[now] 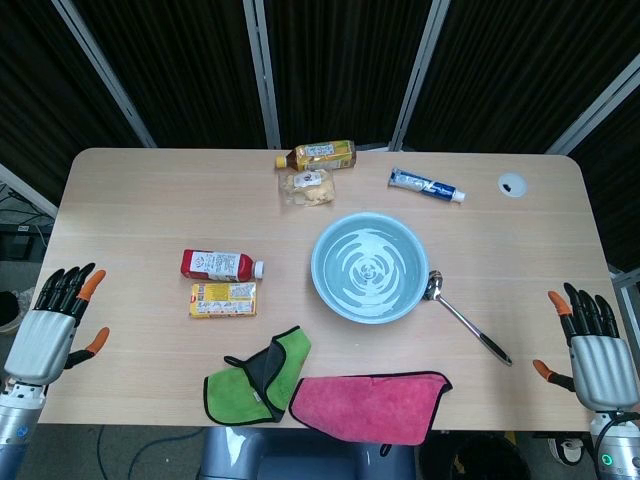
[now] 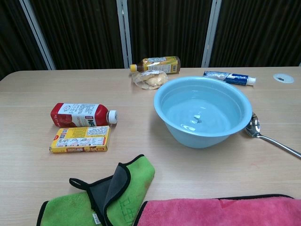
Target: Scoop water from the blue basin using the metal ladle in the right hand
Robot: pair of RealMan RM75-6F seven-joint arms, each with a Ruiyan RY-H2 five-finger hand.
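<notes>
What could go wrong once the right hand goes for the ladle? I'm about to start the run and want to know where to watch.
The metal ladle lies flat on the table, so its thin handle may slip from the right hand, now open at the edge.

Its bowl rests against the blue basin; dragging it could nudge the basin and slosh the water.

A spill would likely reach the pink cloth in front of the basin.
</notes>
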